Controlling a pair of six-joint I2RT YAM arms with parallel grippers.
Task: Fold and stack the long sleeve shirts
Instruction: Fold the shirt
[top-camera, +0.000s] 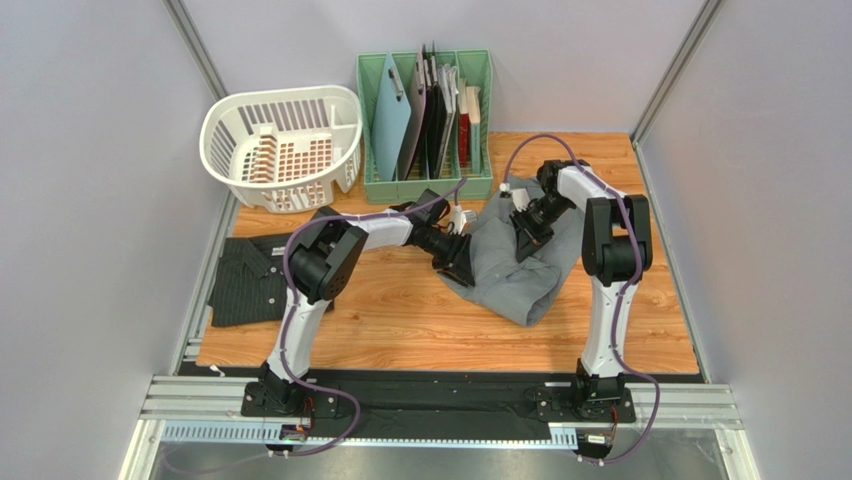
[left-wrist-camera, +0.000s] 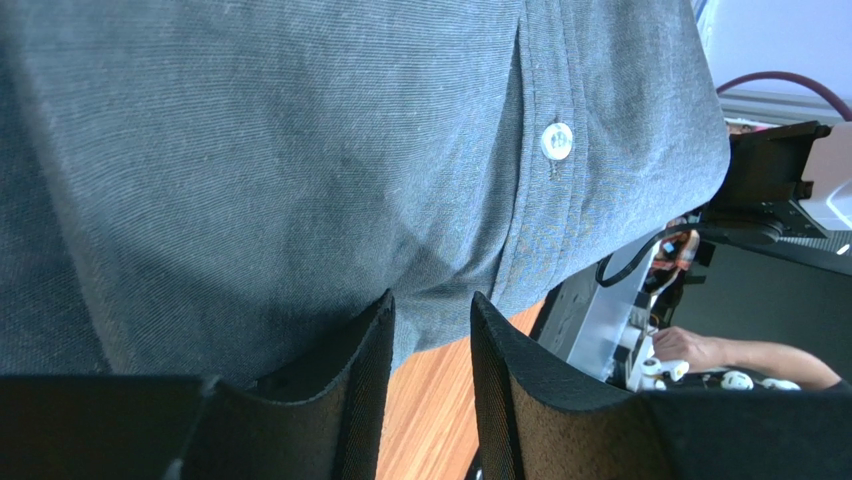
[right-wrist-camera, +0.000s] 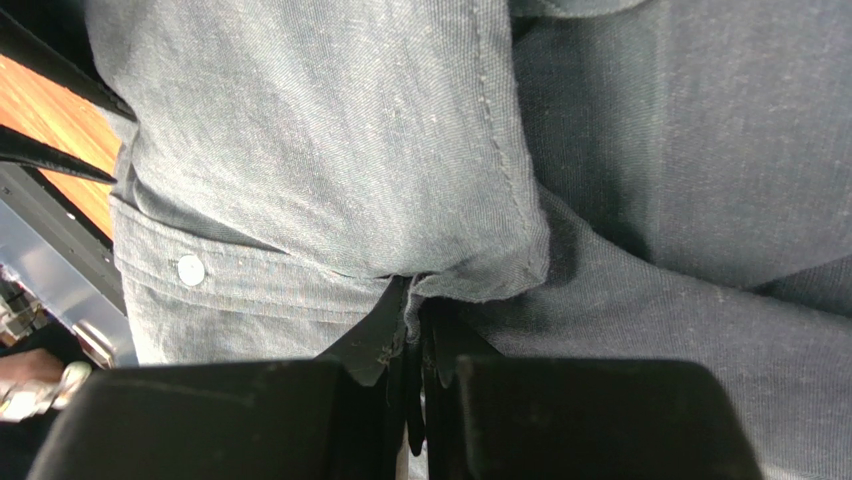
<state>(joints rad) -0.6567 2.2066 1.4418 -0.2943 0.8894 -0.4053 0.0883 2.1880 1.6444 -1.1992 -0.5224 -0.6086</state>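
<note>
On the desk (top-camera: 400, 330), the grey shirt (top-camera: 505, 270) lies bunched right of centre, its long axis running away from me. The pinstriped shirt (top-camera: 245, 285) sits far left. My right gripper (right-wrist-camera: 415, 292) pinches a grey fold. My left gripper (left-wrist-camera: 430, 305), jaws apart, straddles the buttoned hem just beside it.

plain grey shirt (top-camera: 505, 280) crumpled mid-table; pinstriped charcoal shirt (top-camera: 245, 285) flat at the left edge

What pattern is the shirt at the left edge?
The dark shirt has fine pinstripes; top external view.
</note>
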